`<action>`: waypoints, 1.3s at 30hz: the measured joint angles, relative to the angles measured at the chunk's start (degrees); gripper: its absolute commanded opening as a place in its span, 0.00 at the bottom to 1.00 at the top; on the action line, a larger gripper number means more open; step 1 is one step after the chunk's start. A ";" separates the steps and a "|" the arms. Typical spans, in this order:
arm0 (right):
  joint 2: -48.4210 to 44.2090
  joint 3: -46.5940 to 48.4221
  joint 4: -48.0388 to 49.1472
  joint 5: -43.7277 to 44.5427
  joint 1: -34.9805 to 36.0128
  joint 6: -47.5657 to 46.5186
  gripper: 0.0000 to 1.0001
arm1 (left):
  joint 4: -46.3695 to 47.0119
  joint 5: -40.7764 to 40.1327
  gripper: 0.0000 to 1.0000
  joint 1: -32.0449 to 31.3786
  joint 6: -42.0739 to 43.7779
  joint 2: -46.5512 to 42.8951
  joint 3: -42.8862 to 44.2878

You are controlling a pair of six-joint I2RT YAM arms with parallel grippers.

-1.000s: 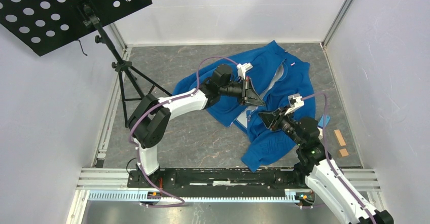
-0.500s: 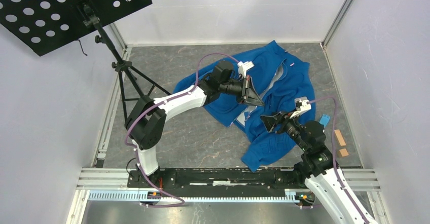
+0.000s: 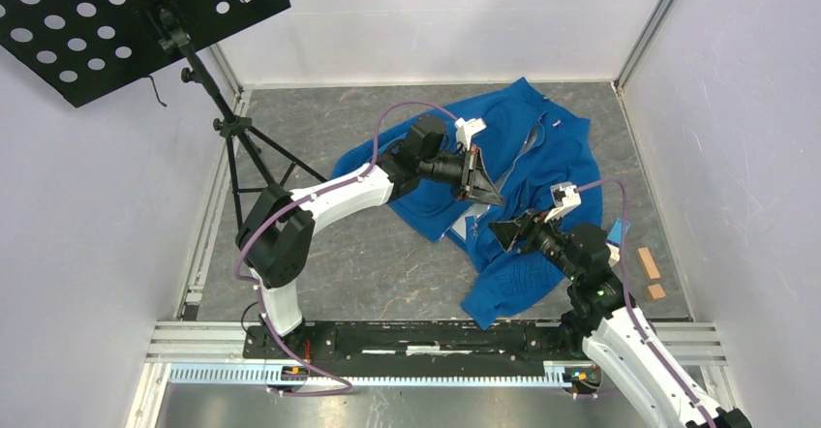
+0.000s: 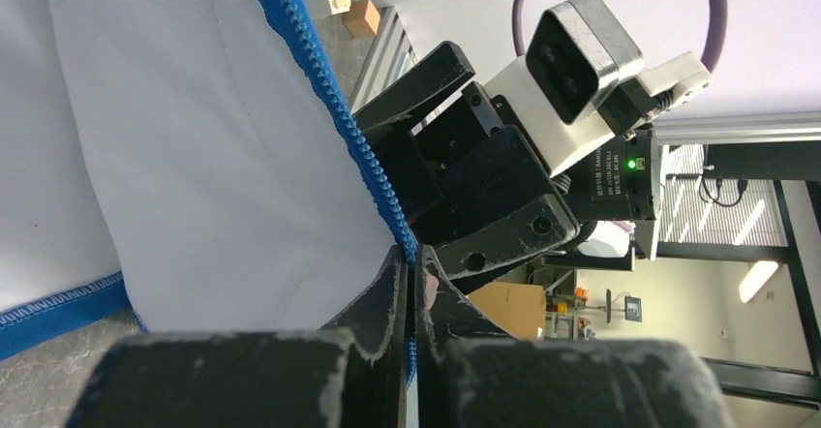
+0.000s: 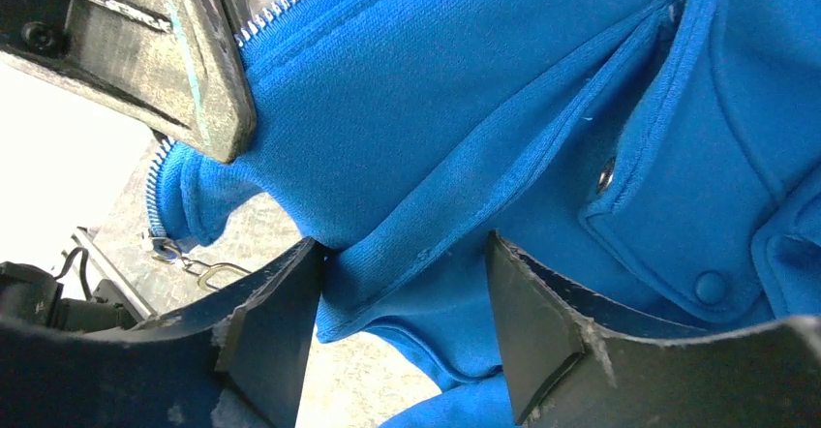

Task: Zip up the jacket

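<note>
Left wrist view shows my left claw (image 4: pixel 411 265) closed on the zipper edge (image 4: pixel 339 108) of the jacket (image 4: pixel 194 157), crumpled right of centre in the top view, so I think my open right claw (image 5: pixel 402 254) should pinch the fold between its fingers and pull the teeth taut.

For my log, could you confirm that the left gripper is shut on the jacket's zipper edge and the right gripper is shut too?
No: the right wrist view shows the right gripper open, its fingers spread around a fold of the jacket. The left gripper is shut on the zipper edge.
</note>
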 measured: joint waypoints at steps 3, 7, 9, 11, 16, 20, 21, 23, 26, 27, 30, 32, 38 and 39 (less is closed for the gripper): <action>0.70 -1.20 2.21 -1.07 0.00 1.07 0.27 | -0.87 -0.24 0.15 0.00 0.90 -0.04 0.00; 0.55 -1.60 2.38 -1.11 -0.04 0.44 0.01 | -5.14 -2.10 0.33 -0.13 4.59 -0.09 0.00; 0.26 -1.57 1.64 -1.11 -0.13 -0.24 0.00 | -7.74 -3.28 0.37 -0.22 6.67 -0.09 -0.02; -0.11 -1.55 0.70 -1.09 -0.15 -1.11 0.00 | -9.75 -4.11 0.39 -0.33 8.26 -0.09 -0.24; -0.35 -1.36 -0.85 -1.14 -0.15 -3.39 0.00 | -11.54 -5.09 0.43 -0.59 10.21 -0.11 -1.44; -0.35 -1.07 -1.73 -1.11 -0.15 -4.68 0.00 | -12.04 -5.14 0.43 -0.74 11.13 -0.26 -1.81; -0.33 -0.76 -2.19 -1.11 -0.15 -5.09 0.00 | -12.07 -5.11 0.40 -0.74 11.32 -0.35 -1.86; -0.17 0.07 -2.89 -1.11 -0.15 -6.08 0.00 | -12.13 -5.11 0.27 -0.74 11.69 -0.70 -2.08; -0.04 1.33 -4.48 -1.09 -0.15 -7.54 0.15 | -12.70 -4.98 0.02 -0.74 12.85 -1.36 -2.32; 0.09 1.81 -5.14 -1.09 -0.15 -8.17 0.25 | -13.05 -4.94 0.02 -0.74 13.29 -1.51 -2.29; 1.68 4.72 -9.14 0.31 -0.13 -10.38 0.44 | -14.53 -4.87 0.02 -0.74 15.15 -2.43 -2.27; 4.13 7.96 -13.09 1.88 -0.02 -11.63 0.52 | -15.17 -4.76 0.02 -0.74 15.56 -3.30 -2.25; 10.21 18.36 -22.71 2.08 -0.04 -14.25 0.68 | -12.70 -3.06 0.02 -0.72 13.73 -3.89 -2.05; 9.66 19.23 -23.91 1.84 -0.04 -14.53 0.70 | -11.80 -2.86 0.02 -0.72 12.94 -3.89 -2.05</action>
